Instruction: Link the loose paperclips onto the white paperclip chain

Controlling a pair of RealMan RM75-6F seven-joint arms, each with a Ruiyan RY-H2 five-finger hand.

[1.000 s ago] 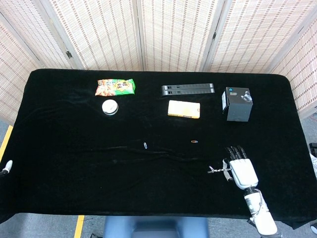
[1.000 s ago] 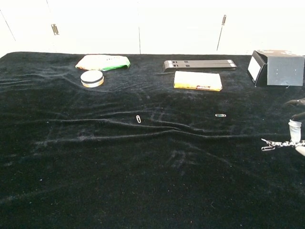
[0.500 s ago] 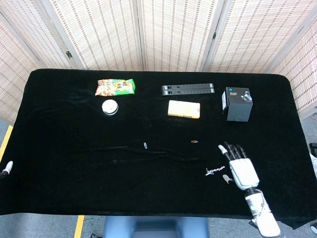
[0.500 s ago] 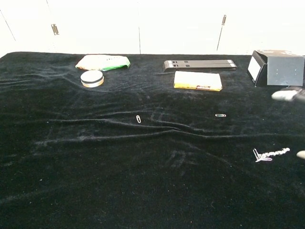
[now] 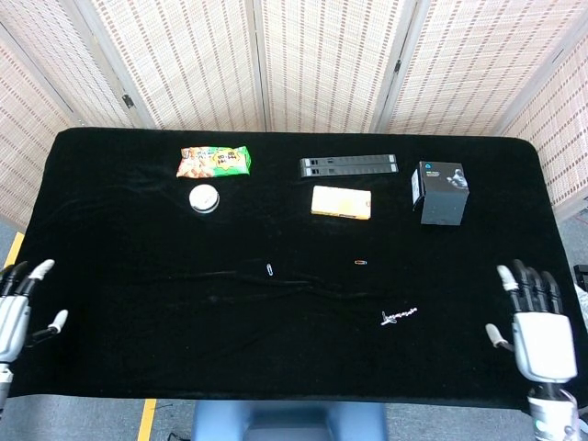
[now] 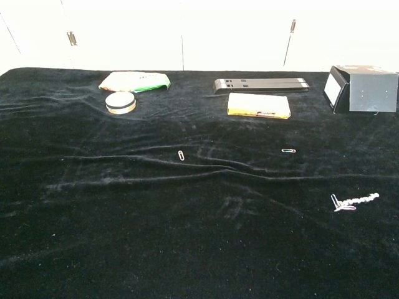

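head view shows the right hand [image 5: 539, 323] pulled back to the near right edge of the black table [image 5: 138, 276], fingers spread and holding nothing, where half a second ago it hovered just beside the small silver chain [image 5: 399, 317] and a second ago had the chain at its fingers. that chain now lies alone on the cloth, well apart from the hand, near the front right of the table and a little nearer than the dark paper clip [image 5: 360, 262]; chest view shows it too [image 6: 354, 201], with neither hand in frame. the left hand [image 5: 16, 308] has come up at the near left edge, also spread and empty (a second ago only a fingertip showed there). judging from this, the chain has been set down and let go, so the placing step looks finished and both arms seem to be at rest. of containers there are a round tin [image 5: 204, 198] with its lid on and a black product box [image 5: 439, 191], both closed, contents hidden; a snack packet [image 5: 214, 161] lies sealed behind the tin.
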